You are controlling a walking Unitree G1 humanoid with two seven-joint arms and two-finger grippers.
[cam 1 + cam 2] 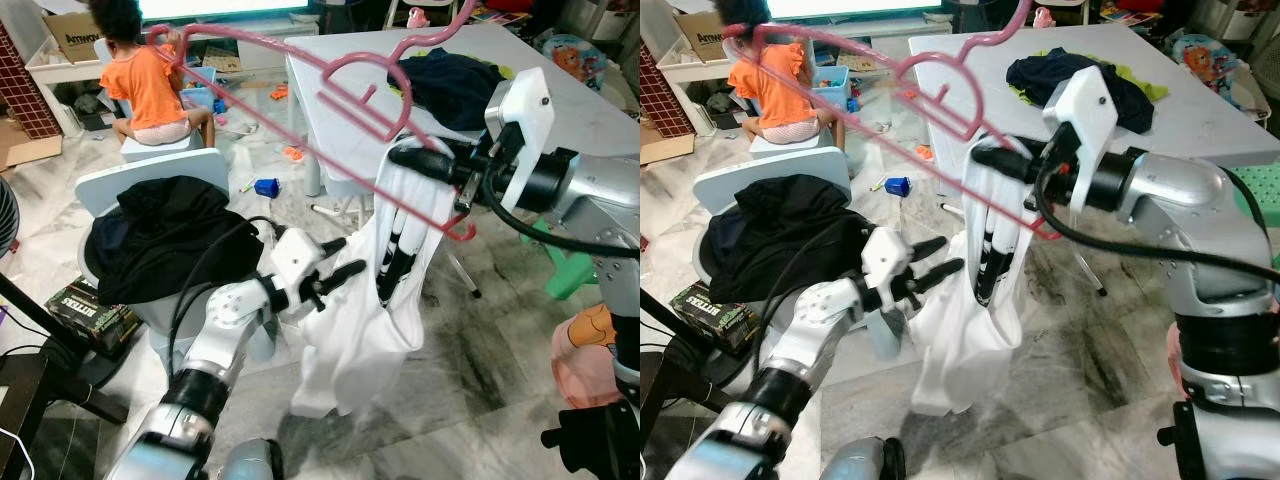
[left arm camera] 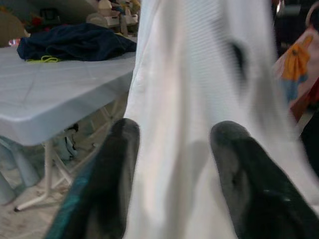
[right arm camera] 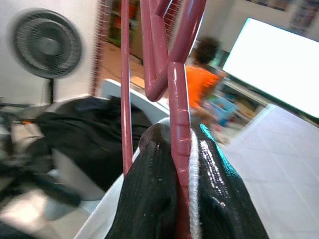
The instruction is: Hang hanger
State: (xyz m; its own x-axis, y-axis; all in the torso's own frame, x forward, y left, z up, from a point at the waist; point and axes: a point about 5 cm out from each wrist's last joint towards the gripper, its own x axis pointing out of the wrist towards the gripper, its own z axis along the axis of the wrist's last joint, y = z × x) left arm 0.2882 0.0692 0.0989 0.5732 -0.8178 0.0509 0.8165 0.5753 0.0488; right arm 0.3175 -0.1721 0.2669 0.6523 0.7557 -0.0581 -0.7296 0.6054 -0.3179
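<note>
1. Pink hanger (image 1: 300, 95): held up in the air in front of the robot, tilted, its long bar running up toward the robot's left, its hook (image 1: 440, 30) in front of the counter's far edge.
2. White garment (image 1: 360, 320): draped from the lower end of the hanger, hanging down loose toward the floor, with a dark printed stripe on its front.
3. Right end effector (image 1: 420, 160): fingers pressed together, pinching the hanger bar with the top of the white garment caught in the same grip; the right wrist view shows the pink bar clamped between the two black fingers (image 3: 149, 199).
4. Left end effector (image 1: 335, 278): fingers spread, both in front of the hanging cloth at its middle; in the left wrist view the white fabric lies beyond the two fingertips (image 2: 119, 149).
5. Counter (image 1: 620, 110): pale grey, behind the hanger, carrying a heap of dark clothes (image 1: 450, 80).
6. White chair (image 1: 140, 180): at the robot's left, piled with black clothing (image 1: 160, 235).
7. Person in an orange top (image 1: 145, 85): seated on a low white seat well beyond the chair, among scattered toys.
8. Floor (image 1: 480, 350): grey marbled tiles.
</note>
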